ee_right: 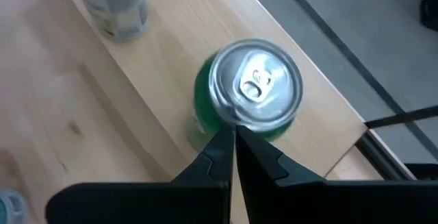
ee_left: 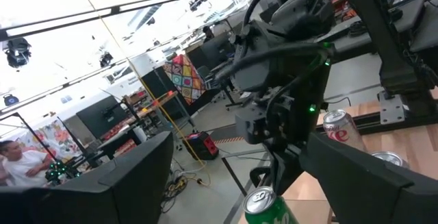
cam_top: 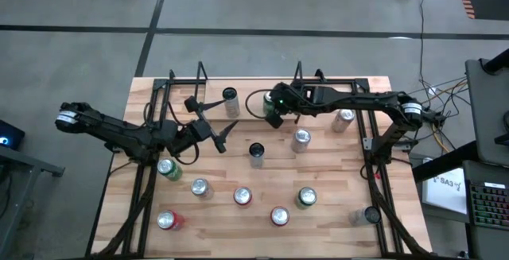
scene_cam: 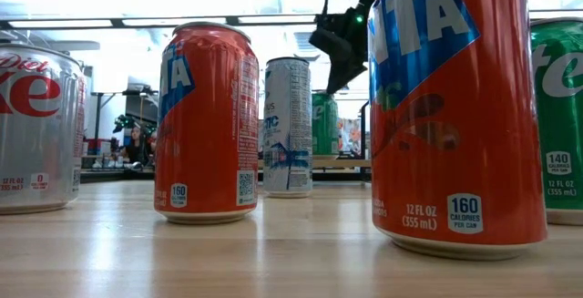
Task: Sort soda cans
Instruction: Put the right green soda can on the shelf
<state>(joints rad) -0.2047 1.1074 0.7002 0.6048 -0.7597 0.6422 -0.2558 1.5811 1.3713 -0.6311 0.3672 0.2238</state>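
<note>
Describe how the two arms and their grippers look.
Both arms are dark, jointed links with black cables along them. The left gripper has long, tapered black fingers. The right gripper has flat black fingers meeting at pointed tips, and a small green light glows near its wrist.

Glossy metal cans (scene_cam: 206,123), pale matt wooden table (cam_top: 334,204)

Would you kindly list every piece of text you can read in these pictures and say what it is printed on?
"NTA", "12 FL OZ (355 mL)", "160 CALORIES PER CAN": nearest orange can.
"160": second orange can.
"Diet", "ke": silver can.
"te", "140": green can.
Tall white can: print too small to read.
</note>
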